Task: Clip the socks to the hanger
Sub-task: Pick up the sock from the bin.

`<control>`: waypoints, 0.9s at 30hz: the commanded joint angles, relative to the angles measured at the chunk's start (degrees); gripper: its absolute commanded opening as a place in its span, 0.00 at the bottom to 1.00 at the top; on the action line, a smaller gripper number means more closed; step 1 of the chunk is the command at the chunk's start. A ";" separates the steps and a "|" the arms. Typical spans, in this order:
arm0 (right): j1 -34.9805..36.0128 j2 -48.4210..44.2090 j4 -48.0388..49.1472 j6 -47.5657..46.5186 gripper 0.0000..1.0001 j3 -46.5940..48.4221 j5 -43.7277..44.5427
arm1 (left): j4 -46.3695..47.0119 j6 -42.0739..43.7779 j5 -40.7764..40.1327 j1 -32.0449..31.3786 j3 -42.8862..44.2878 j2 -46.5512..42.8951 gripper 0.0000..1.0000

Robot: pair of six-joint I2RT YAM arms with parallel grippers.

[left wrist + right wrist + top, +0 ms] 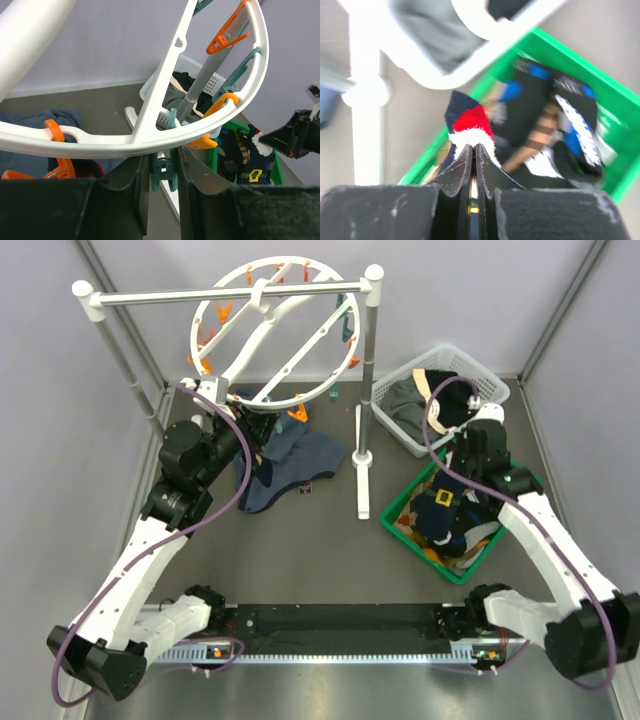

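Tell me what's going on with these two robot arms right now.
The arms are working on clipping socks to a round hanger. The left end effector is closed around a teal clip on the white hanger. The right end effector pinches a navy, red and white sock at the green bin of socks. No sock shows on the hanger yet.

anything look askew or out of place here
The round white plastic ring hanger hangs steeply tilted off the white bar rack, its low edge at the left claw, which pinches a small teal clip. A crumpled blue-grey garment lies loose on the grey table beneath.
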 commanded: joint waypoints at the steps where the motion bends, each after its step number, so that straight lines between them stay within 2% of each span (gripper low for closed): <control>1: 9.67 -6.63 8.88 -7.19 0.00 -1.26 -0.67 | 1.85 0.25 1.86 -0.31 1.66 -0.64 0.00; 6: 23.72 -9.72 16.35 -14.82 0.00 -1.61 -3.13 | 1.76 -0.10 1.34 -0.31 2.81 -0.64 0.00; 7: 28.71 -9.55 19.76 -15.46 0.00 -2.05 -3.05 | 1.76 -0.27 1.33 -0.31 3.16 -0.64 0.00; 14: 43.06 -4.98 35.75 -21.35 0.00 -2.14 -4.36 | -1.84 -3.00 1.86 -0.22 5.36 -0.38 0.00; 18: 47.21 -1.38 45.69 -23.55 0.00 -2.49 -4.10 | -2.28 -5.89 2.65 -0.31 6.15 0.06 0.00; 27: 48.53 6.18 62.93 -24.86 0.00 -3.02 -5.07 | -3.16 -10.37 2.21 -0.31 6.59 0.15 0.00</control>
